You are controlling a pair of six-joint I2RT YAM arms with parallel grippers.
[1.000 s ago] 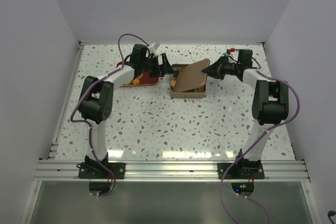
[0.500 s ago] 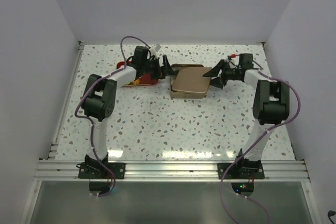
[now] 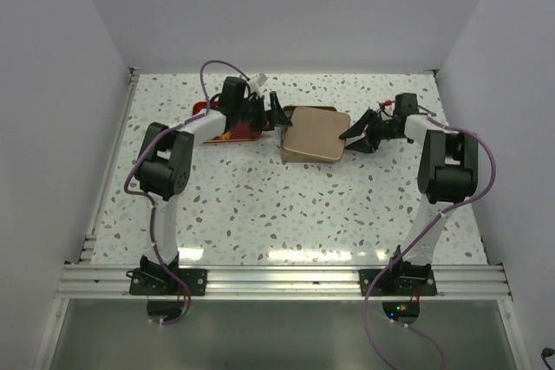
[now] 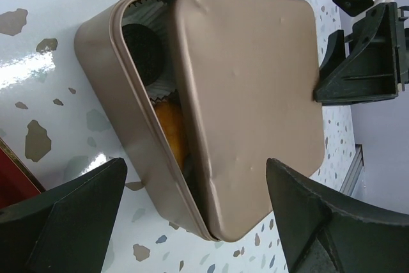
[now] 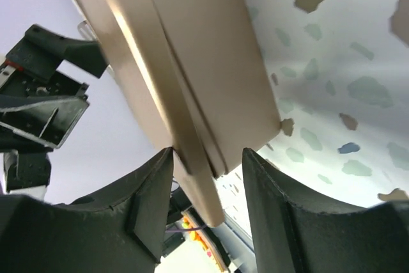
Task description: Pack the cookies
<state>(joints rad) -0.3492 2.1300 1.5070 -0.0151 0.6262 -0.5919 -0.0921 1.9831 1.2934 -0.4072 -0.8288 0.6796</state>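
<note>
Counter: white with grey speckles. I see both arms reaching to its far half, one from each side.
Tin: tan metal box with rounded corners, standing on the counter between my two hands.
Lid: same tan metal, lying on top of the tin but askew. It leaves a strip of the inside uncovered along one side.
Red tray: on the counter just left of the tin, mostly hidden under my left arm.
Left hand: fingers spread wide at the tin's left end, holding nothing. I cannot tell whether either tip touches the wall.
Right hand: fingers parted around the lid's right edge. I see a gap on one side, so it has no grip on it.
Paper cups: white and pleated, inside the tin at the uncovered strip.
Cookies: inside the tin. Through the strip I can see a black one in a cup and an orange one beside it. The lid hides any others.
</note>
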